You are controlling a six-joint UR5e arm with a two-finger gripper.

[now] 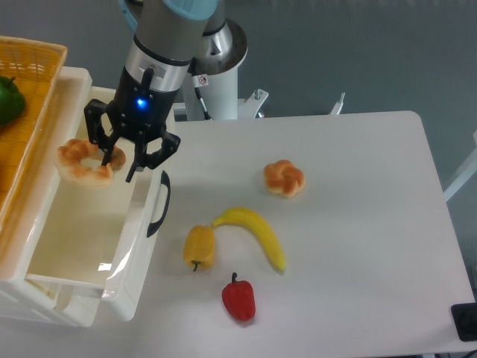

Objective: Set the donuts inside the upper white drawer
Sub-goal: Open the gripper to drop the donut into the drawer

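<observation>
The pale ring donut (78, 165) sits over the inside of the upper white drawer (139, 237), near its back left, tilted. My gripper (121, 165) is directly to the donut's right, above the drawer, with its fingers spread; the left finger reaches the ring's right rim. Whether the ring rests on the drawer floor is unclear. The golden knotted donut (284, 178) lies on the table to the right, far from the gripper. The drawer stands pulled out, with its black handle (159, 203) facing the table.
An orange wicker basket (30, 67) with a green pepper (7, 101) stands left of the drawer. On the table lie a yellow pepper (200, 247), a banana (257, 235) and a red pepper (238, 298).
</observation>
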